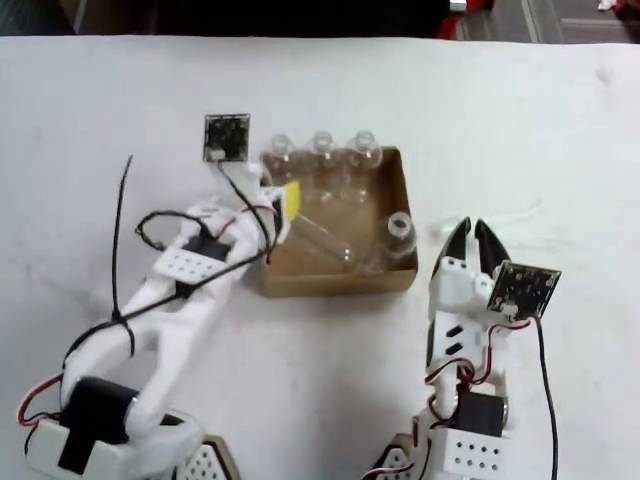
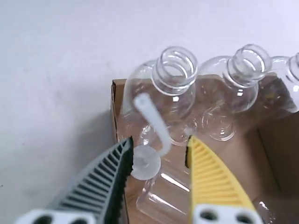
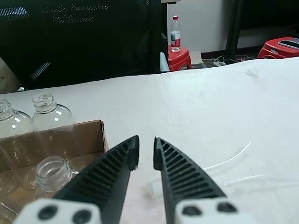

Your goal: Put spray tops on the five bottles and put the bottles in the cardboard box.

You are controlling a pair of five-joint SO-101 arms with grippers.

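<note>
1. Left gripper (image 2: 160, 141): fingers moderately apart, over the far-left corner of the box (image 1: 340, 283). A white cap (image 2: 145, 164) with a bent tube sits in the gap. It touches the grey finger (image 2: 110, 179); the yellow finger (image 2: 210, 179) is clear of it. It looks unclamped. Can't tell whether it hangs off the finger or just lies on the bottle below.
2. Right gripper (image 3: 146, 145): fingers at a narrow slit with nothing in them, over bare desk (image 1: 120, 100) just off the box's right wall.
3. The box sits mid-desk. Three bottles stand upright along its far wall: corner bottle (image 2: 175, 70), middle bottle (image 2: 245, 63), third bottle (image 1: 365, 148). A fourth bottle (image 1: 400, 230) stands in the near-right corner. A fifth bottle (image 2: 161, 198) seems to lie on its side across the box floor.
4. Progress, my read: boxing looks done, all five are inside. No tops are fitted, since every neck I can see is open. All the capping is left.
5. Next, probably: seat the white cap on the corner bottle's neck, which is right by the tube end. Then four more.
6. Around: thin clear tubes (image 3: 229, 161) lie on the desk right of the box, near the right gripper. They may be spray-top parts, can't tell.
7. In the way:
   - The far-wall bottles are packed close, so there is little finger room between necks.
   - The box wall is tight beside the corner bottle.
   - The lying bottle likely needs standing up first.
   - The left arm's loose black cable (image 1: 122, 230) trails over the desk's left side and is a snag risk.
</note>
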